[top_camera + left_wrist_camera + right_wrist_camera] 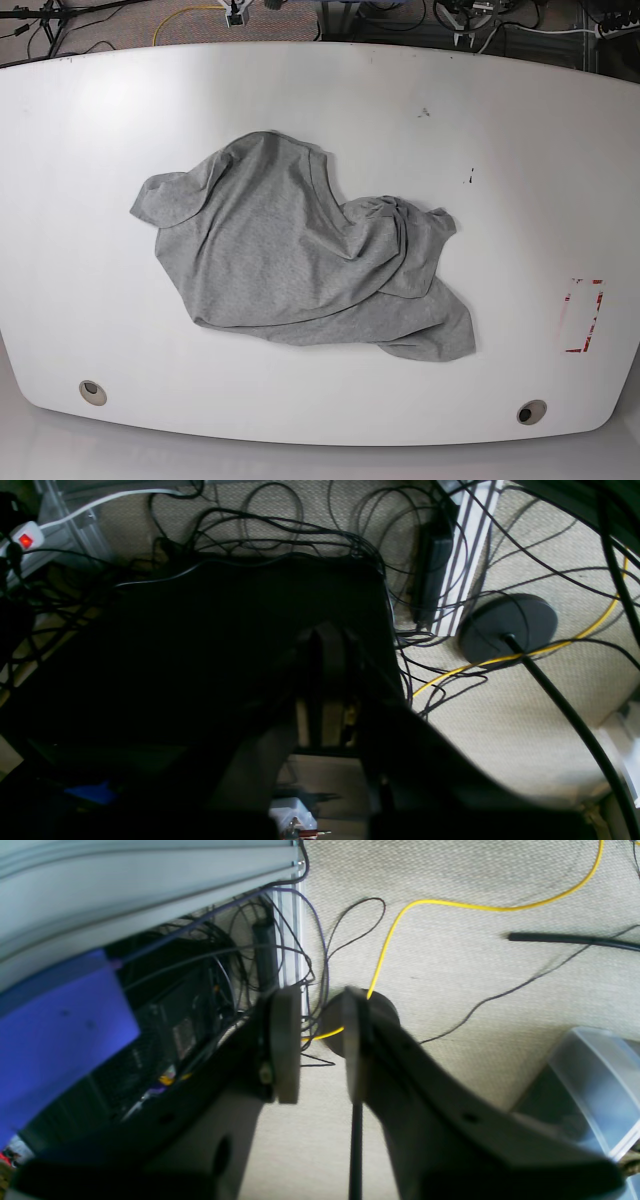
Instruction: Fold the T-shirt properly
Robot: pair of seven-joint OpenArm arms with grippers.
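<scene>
White table (520,150) carries the T-shirt (290,260), a crumpled grey heap near its middle (no fold made yet, so all remains). Right gripper (322,1050) hangs narrowly parted, empty; left gripper (325,680) is closed, empty.

Base cam: high above the white table (80,120), looking nearly straight down, far enough to take in the whole top w/ the T-shirt (290,250) near centre; a strip of floor shows past the table's far edge.

Left wrist cam: off the table, aimed down at carpet, close behind the left gripper (325,680), its fingers pressed together.

Right wrist cam: also off the table, aimed at carpet, close behind the right gripper (320,1040), a narrow gap between its fingers.

Shared: both wrist views catch the yellow cable (590,630) (480,905) and round black stand base (507,625) (385,1005); neither shows the table top.
</scene>
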